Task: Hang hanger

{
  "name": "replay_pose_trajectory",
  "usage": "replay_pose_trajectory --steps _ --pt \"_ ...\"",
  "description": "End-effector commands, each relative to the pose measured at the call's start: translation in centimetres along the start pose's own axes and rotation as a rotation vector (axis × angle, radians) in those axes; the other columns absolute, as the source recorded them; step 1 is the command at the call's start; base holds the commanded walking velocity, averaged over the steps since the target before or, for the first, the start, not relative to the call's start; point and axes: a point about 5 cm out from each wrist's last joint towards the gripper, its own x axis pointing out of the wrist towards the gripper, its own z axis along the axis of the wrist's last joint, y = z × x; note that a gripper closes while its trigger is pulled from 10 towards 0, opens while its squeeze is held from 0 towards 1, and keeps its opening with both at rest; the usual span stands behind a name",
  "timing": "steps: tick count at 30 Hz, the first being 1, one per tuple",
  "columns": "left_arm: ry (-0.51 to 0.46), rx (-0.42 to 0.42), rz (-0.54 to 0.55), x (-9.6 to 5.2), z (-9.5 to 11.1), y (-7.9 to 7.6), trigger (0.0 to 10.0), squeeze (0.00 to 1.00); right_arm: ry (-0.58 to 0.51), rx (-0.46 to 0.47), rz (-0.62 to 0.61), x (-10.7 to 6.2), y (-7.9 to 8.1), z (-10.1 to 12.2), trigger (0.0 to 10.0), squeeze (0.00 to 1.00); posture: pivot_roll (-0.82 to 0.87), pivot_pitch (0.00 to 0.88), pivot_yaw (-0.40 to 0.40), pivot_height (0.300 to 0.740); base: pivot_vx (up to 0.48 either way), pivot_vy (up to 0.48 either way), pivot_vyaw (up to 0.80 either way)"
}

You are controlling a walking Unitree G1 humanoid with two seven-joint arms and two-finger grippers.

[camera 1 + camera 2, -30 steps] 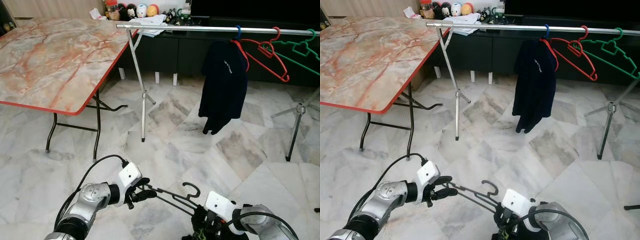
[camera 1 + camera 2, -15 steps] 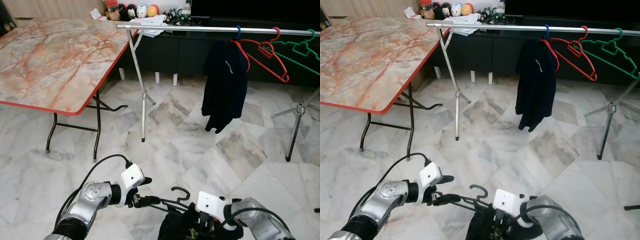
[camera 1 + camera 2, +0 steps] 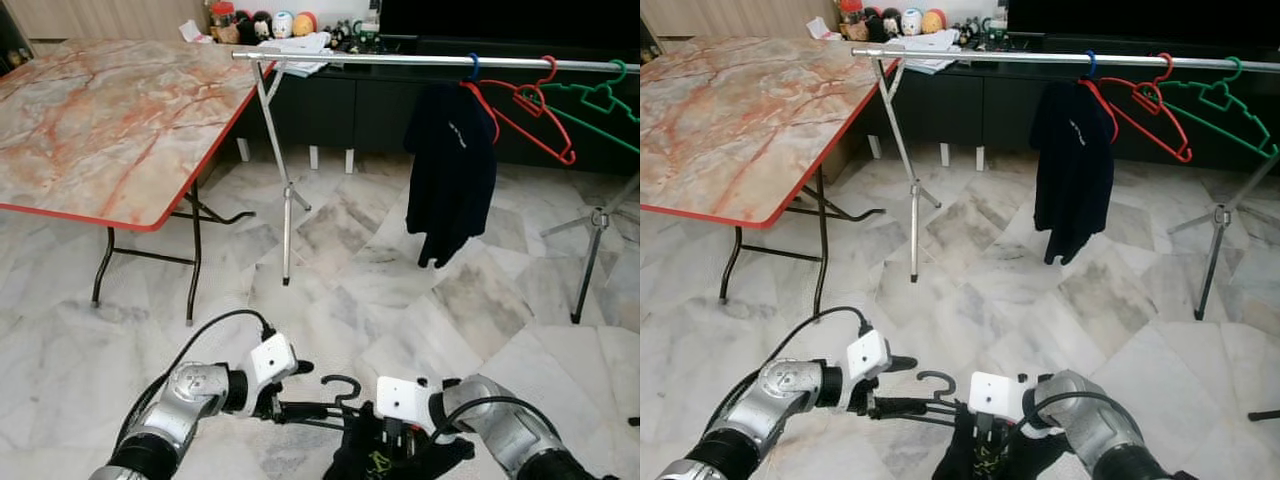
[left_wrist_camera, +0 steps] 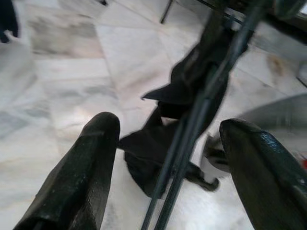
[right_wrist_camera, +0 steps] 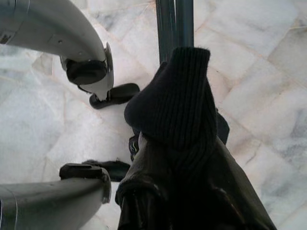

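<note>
A black wire hanger (image 3: 340,384) lies level well above the floor between my two arms, hook up. A black garment (image 3: 364,462) with a ribbed collar (image 5: 178,96) is bunched on it. My right gripper (image 3: 386,444) is buried in that cloth and grips it at the hanger. My left gripper (image 3: 300,390) is at the hanger's left end, open, and the wire (image 4: 192,124) passes between its two fingers (image 4: 96,143) without touching them. The silver clothes rail (image 3: 380,59) runs across the far side below head height.
On the rail hang a dark top (image 3: 450,160), a red hanger (image 3: 540,110) and a green hanger (image 3: 600,100). Its legs (image 3: 287,200) stand on the marble floor. A marble-topped folding table (image 3: 100,110) with a red edge is at the left. A dark cabinet stands behind.
My left gripper has let go of the hanger's end and its fingers now stand apart. The right arm has moved left toward it, and the garment has bunched up on the hanger.
</note>
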Motion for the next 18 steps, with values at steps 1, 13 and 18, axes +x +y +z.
replay_pose_trajectory --steps 1,13,18 --pt "0.028 0.017 -0.026 -0.3 -0.1 0.0 10.0 0.00 -0.005 -0.037 0.016 0.1 -0.1 0.5 10.0 0.00 0.03 0.143 0.060 0.740 0.000 0.000 0.00" --pt "0.056 0.024 -0.035 -0.2 -0.5 -0.1 10.0 0.00 0.017 -0.105 0.081 -0.4 -0.5 0.9 10.0 0.00 0.02 0.123 0.051 0.740 0.000 0.000 0.00" --pt "0.067 0.039 -0.031 -0.2 -0.4 0.0 10.0 0.00 0.056 -0.124 0.040 -0.5 -1.3 0.9 10.0 0.00 0.02 0.113 0.046 0.740 0.000 0.000 0.00"
